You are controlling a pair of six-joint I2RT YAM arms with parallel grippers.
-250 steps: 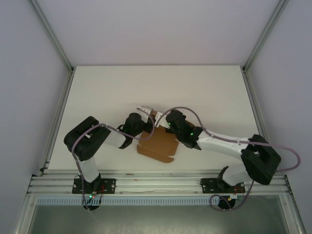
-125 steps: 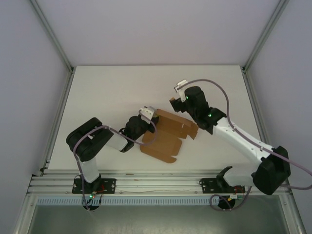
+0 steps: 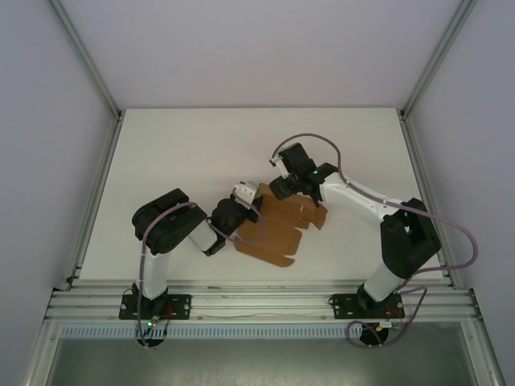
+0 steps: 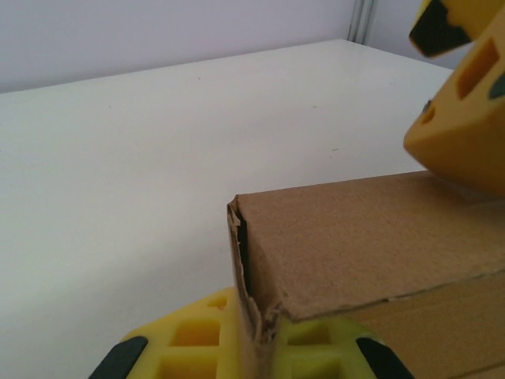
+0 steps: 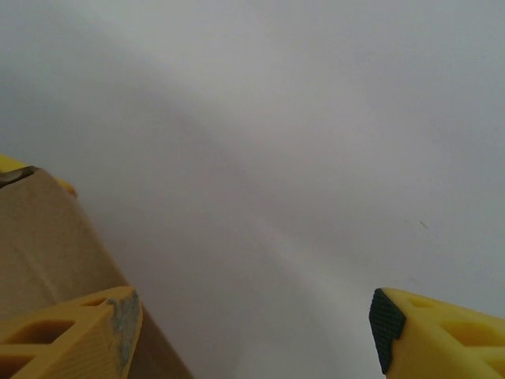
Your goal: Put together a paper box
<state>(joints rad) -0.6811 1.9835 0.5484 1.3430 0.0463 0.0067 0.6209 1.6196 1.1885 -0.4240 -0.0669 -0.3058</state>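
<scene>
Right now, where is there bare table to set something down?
Free: the far table strip beyond the paper box, and the left side along the rail. Crowded: the middle, where left arm and right arm meet at the box.

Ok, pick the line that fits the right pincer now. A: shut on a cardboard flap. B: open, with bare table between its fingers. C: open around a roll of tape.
B: in the right wrist view the right pincer has its yellow fingers wide apart, with white table between them and the paper box next to one finger.
</scene>
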